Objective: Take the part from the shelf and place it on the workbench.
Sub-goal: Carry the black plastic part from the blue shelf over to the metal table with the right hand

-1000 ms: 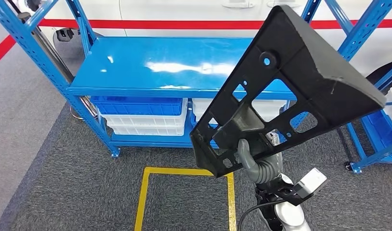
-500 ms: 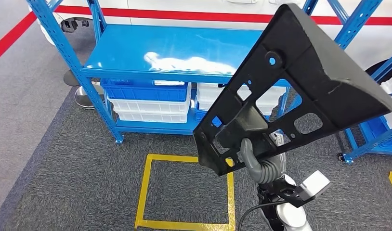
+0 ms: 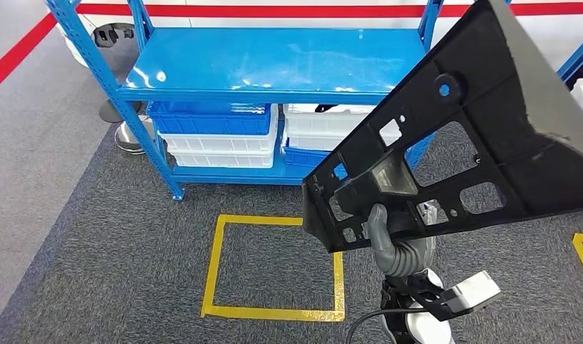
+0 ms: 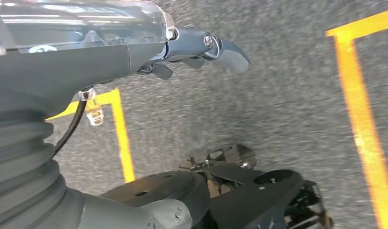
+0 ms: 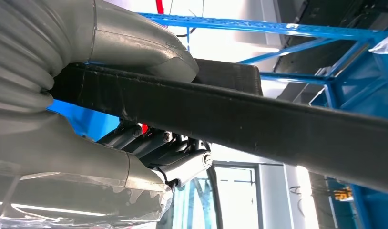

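The part [image 3: 475, 143] is a large black plastic panel with several cut-outs and a solid wedge-shaped end, held up tilted in front of me. My right hand [image 3: 389, 236] grips it at its lower edge, thumb on the near face. In the right wrist view the part's black edge [image 5: 259, 119] runs across between the thumb and the darker fingers [image 5: 154, 143]. My left hand [image 4: 201, 45] hangs over the grey carpet, fingers apart and holding nothing.
A blue steel shelf [image 3: 274, 57] stands ahead, its top board bare, with a blue bin [image 3: 206, 118] and white bins [image 3: 220, 150] below. A yellow taped square [image 3: 217, 265] marks the carpet before it. Another blue rack [image 3: 579, 57] stands at the right.
The whole picture has shifted, so the camera has moved. The part stays in my right hand and now sits further right and higher in the head view.
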Robot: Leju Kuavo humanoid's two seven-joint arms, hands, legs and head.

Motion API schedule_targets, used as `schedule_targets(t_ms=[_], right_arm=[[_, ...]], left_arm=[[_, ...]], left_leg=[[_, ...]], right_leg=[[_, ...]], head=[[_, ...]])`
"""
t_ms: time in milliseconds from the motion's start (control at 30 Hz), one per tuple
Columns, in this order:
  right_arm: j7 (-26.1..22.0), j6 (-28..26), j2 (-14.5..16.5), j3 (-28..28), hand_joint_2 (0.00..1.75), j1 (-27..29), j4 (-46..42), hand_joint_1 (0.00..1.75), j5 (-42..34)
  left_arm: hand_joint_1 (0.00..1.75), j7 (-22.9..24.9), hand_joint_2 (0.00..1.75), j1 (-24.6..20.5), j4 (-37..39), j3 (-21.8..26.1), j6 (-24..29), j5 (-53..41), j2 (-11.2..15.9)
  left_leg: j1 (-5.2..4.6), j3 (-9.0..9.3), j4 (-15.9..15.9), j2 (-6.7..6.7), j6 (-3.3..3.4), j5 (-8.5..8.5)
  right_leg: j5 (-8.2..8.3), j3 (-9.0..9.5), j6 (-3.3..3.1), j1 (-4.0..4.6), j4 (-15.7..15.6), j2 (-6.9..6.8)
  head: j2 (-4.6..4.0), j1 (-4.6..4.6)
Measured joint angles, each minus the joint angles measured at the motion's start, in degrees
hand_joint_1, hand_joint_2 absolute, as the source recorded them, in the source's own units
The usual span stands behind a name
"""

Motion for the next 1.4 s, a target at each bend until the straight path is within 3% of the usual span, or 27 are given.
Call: schedule_targets(t_ms=[33, 100, 167, 233, 267, 300, 367, 400, 433, 500, 567, 633, 667, 733, 767, 833, 900, 933, 967, 1033, 1100, 1133, 1167, 1233, 1267, 1300, 1400], right_arm=[[-0.03, -0.12, 0.05, 0.00, 1.75, 0.14, -0.05, 1.75, 0.00], [-0.13, -0.31, 0.23, -0.01, 1.75, 0.36, -0.28, 1.75, 0.00], [-0.30, -0.44, 0.39, -0.02, 1.75, 0.46, -0.48, 1.75, -0.01], [-0.46, -0.48, 0.50, -0.04, 1.75, 0.56, -0.50, 1.75, -0.02], [-0.55, -0.50, 0.54, -0.05, 1.75, 0.61, -0.50, 1.75, -0.03], [-0.60, -0.52, 0.59, -0.07, 1.75, 0.67, -0.50, 1.75, -0.03], [-0.66, -0.62, 0.73, -0.09, 1.75, 0.71, -0.49, 1.75, -0.04], [-0.67, -0.68, 0.80, -0.09, 1.75, 0.74, -0.49, 1.75, -0.04], [-0.67, -0.76, 0.85, -0.09, 1.75, 0.78, -0.47, 1.75, -0.04], [-0.67, -0.86, 0.92, -0.09, 1.75, 0.84, -0.47, 1.75, -0.04], [-0.66, -0.90, 1.03, -0.09, 1.75, 0.79, -0.48, 1.75, -0.04], [-0.68, -0.91, 1.21, -0.09, 1.75, 0.72, -0.52, 1.75, -0.04], [-0.68, -0.91, 1.30, -0.09, 1.75, 0.67, -0.55, 1.75, -0.05], [-0.68, -0.91, 1.52, -0.09, 1.75, 0.57, -0.56, 1.75, -0.07], [-0.67, -0.91, 1.67, -0.09, 1.75, 0.48, -0.49, 1.75, -0.10], [-0.75, -0.92, 1.92, -0.09, 1.75, 0.40, -0.35, 1.75, -0.26], [-0.98, -0.96, 2.01, -0.10, 1.75, 0.57, -0.31, 1.75, -0.52], [-1.09, -1.02, 2.01, -0.11, 1.75, 0.73, -0.31, 1.75, -0.62], [-1.18, -1.08, 2.01, -0.16, 1.75, 0.90, -0.31, 1.75, -0.72], [-1.24, -1.15, 2.01, -0.37, 1.75, 1.26, -0.38, 1.75, -0.85], [-1.27, -1.21, 2.01, -0.69, 1.75, 1.61, -0.71, 1.75, -0.95], [-1.30, -1.28, 2.01, -0.88, 1.75, 1.77, -0.91, 1.75, -0.99], [-1.35, -1.38, 2.01, -1.06, 1.75, 1.91, -1.12, 1.75, -1.04], [-1.44, -1.50, 2.01, -1.50, 1.75, 2.14, -1.34, 1.75, -1.20], [-1.45, -1.50, 2.00, -1.80, 1.75, 2.23, -1.40, 1.75, -1.28], [-1.45, -1.47, 1.99, -2.12, 1.75, 2.30, -1.43, 1.75, -1.34], [-1.37, -1.37, 1.97, -2.86, 1.75, 2.36, -1.44, 1.75, -1.40]], left_arm=[[0.00, 0.00, 1.75, 0.03, 0.00, -0.01, -0.04, 0.00, 0.05], [0.00, 0.00, 1.75, -0.03, 0.01, -0.02, -0.18, -0.01, 0.18], [0.00, -0.02, 1.75, -0.05, 0.02, -0.05, -0.36, -0.02, 0.24], [0.00, -0.03, 1.75, 0.16, 0.02, -0.13, -0.52, 0.00, 0.26], [0.00, -0.03, 1.75, 0.23, 0.02, -0.16, -0.63, 0.04, 0.28], [0.00, -0.02, 1.75, 0.26, 0.02, -0.19, -0.73, 0.10, 0.33], [0.00, -0.03, 1.75, 0.22, 0.03, -0.21, -0.90, 0.29, 0.48], [0.00, -0.04, 1.75, 0.19, 0.04, -0.21, -0.92, 0.36, 0.55], [0.00, -0.04, 1.75, 0.19, 0.04, -0.21, -0.93, 0.41, 0.61], [0.00, -0.04, 1.75, 0.20, 0.04, -0.21, -0.93, 0.44, 0.67], [0.00, -0.05, 1.75, 0.20, 0.04, -0.21, -0.93, 0.48, 0.68], [0.00, -0.08, 1.75, 0.18, 0.04, -0.21, -0.93, 0.51, 0.69], [0.00, -0.11, 1.75, 0.18, 0.04, -0.21, -0.93, 0.52, 0.69], [0.00, -0.15, 1.75, 0.22, 0.04, -0.21, -0.96, 0.53, 0.76], [0.00, -0.17, 1.75, 0.25, 0.04, -0.23, -0.99, 0.53, 0.83], [0.00, -0.21, 1.75, 0.29, 0.04, -0.30, -1.11, 0.51, 0.96], [0.00, -0.22, 1.75, 0.32, 0.04, -0.42, -1.24, 0.42, 1.00], [0.00, -0.21, 1.75, 0.32, 0.04, -0.49, -1.26, 0.36, 1.01], [0.00, -0.19, 1.75, 0.32, 0.05, -0.58, -1.25, 0.26, 1.03], [0.00, -0.13, 1.75, 0.28, 0.06, -0.80, -1.14, 0.15, 1.06], [0.00, -0.08, 1.75, 0.13, 0.07, -0.99, -0.99, 0.09, 1.07], [0.00, -0.05, 1.75, 0.10, 0.07, -1.06, -0.94, 0.09, 1.06], [0.00, -0.02, 1.75, 0.09, 0.07, -1.13, -0.88, 0.08, 1.06], [0.00, 0.11, 1.75, 0.15, 0.07, -1.25, -0.80, 0.07, 1.02], [0.00, 0.18, 1.75, 0.10, 0.07, -1.31, -0.77, 0.05, 0.98], [0.00, 0.25, 1.75, 0.05, 0.07, -1.34, -0.74, 0.03, 0.95], [0.00, 0.32, 1.75, -0.05, 0.07, -1.38, -0.60, -0.02, 0.94]], left_leg=[[0.01, 2.83, -3.29, -0.02, 0.12, 1.31], [-0.17, 8.70, -11.65, -0.09, 0.55, 1.09], [-0.45, 11.04, -15.99, -0.19, 1.06, -0.09], [-0.40, 10.48, -16.29, -0.08, 1.69, 0.61], [-0.29, 10.11, -16.35, 0.06, 2.09, 1.12], [-0.17, 9.64, -16.43, 0.21, 2.54, 1.73], [-0.22, 8.24, -16.35, 0.35, 3.16, 2.96], [-0.32, 7.34, -16.20, 0.38, 3.31, 3.57], [-0.41, 6.37, -16.01, 0.40, 3.33, 4.14], [-0.56, 4.49, -15.51, 0.39, 3.26, 5.13], [-0.73, 3.05, -15.05, 0.33, 3.03, 5.89], [-0.74, 2.31, -14.92, 0.32, 2.51, 6.70], [-0.65, 2.11, -15.06, 0.35, 2.15, 7.16], [-0.48, 1.90, -15.35, 0.32, 1.46, 7.73], [-0.47, 1.61, -14.98, 0.26, 1.16, 7.06], [-0.38, 0.33, -11.12, 0.13, 0.66, 2.88], [-0.14, -1.37, -3.95, 0.09, 0.14, -2.13], [-0.01, -1.71, -1.04, 0.10, -0.12, -3.17], [0.11, -1.31, 0.24, 0.10, -0.34, -2.85], [0.40, 2.21, -3.04, 0.10, -0.67, 0.22], [0.42, 7.26, -10.47, -0.04, -0.64, 0.98], [0.30, 8.71, -13.03, -0.16, -0.37, 0.64], [0.11, 9.39, -14.53, -0.28, -0.03, 0.08], [0.04, 8.90, -14.85, -0.26, 0.93, 0.74], [0.11, 8.52, -14.97, -0.13, 1.43, 1.21], [0.22, 7.97, -15.06, 0.02, 2.03, 1.89], [0.15, 5.52, -15.00, 0.32, 2.95, 4.09]], right_leg=[[0.54, -0.86, 0.19, -0.01, 0.28, 0.04], [1.45, -2.14, 0.73, 0.11, 0.85, 0.05], [2.47, -2.55, 1.36, 0.16, 0.88, -0.06], [3.12, -2.63, 1.96, 0.11, 0.71, -0.03], [2.23, -3.01, 2.25, 0.07, 1.36, 0.10], [0.22, -3.66, 2.49, 0.04, 3.09, 0.24], [-5.61, -5.70, 2.85, -0.08, 9.69, 0.39], [-7.66, -6.53, 2.94, -0.12, 13.37, 0.40], [-8.36, -6.75, 2.95, -0.14, 15.93, 0.40], [-6.37, -4.41, 2.66, -0.11, 15.51, 0.41], [-4.40, 1.16, 1.79, 0.20, 8.42, 0.49], [-4.78, 5.26, 1.08, 0.64, 1.86, 0.55], [-5.13, 5.84, 0.88, 0.83, 0.45, 0.57], [-4.26, 5.64, 0.53, 0.84, -0.52, 0.43], [-3.69, 5.43, 0.20, 0.68, -0.92, 0.29], [-2.56, 4.63, -0.39, 0.33, -1.43, -0.02], [-1.63, 3.19, -0.62, 0.37, -1.13, -0.11], [-1.17, 2.34, -0.54, 0.36, -0.83, -0.14], [-0.75, 1.44, -0.41, 0.32, -0.48, -0.16], [-0.03, -0.42, 0.03, 0.12, 0.46, -0.14], [0.61, -2.00, 0.71, 0.01, 1.51, -0.10], [1.00, -2.40, 1.07, 0.02, 1.82, -0.10], [1.45, -2.63, 1.43, 0.02, 1.94, -0.11], [2.30, -2.77, 2.09, -0.01, 1.79, -0.02], [1.83, -3.04, 2.40, -0.07, 2.07, 0.11], [0.16, -3.49, 2.66, -0.11, 3.16, 0.25], [-8.54, -5.52, 3.13, -0.24, 12.04, 0.42]], head=[[0.00, -0.01], [0.00, 0.03], [0.00, 0.00], [-0.01, -0.12], [-0.01, -0.13], [-0.01, 0.01], [0.00, 0.26], [0.00, 0.33], [0.00, 0.34], [0.00, 0.34], [0.00, 0.32], [0.00, 0.28], [0.00, 0.28], [0.00, 0.31], [0.00, 0.29], [0.00, 0.07], [0.00, -0.11], [0.00, -0.10], [0.00, -0.11], [0.00, -0.12], [0.00, -0.13], [0.00, -0.10], [0.00, -0.17], [0.00, -0.24], [0.00, -0.27], [0.00, -0.10], [-0.01, 0.28]])
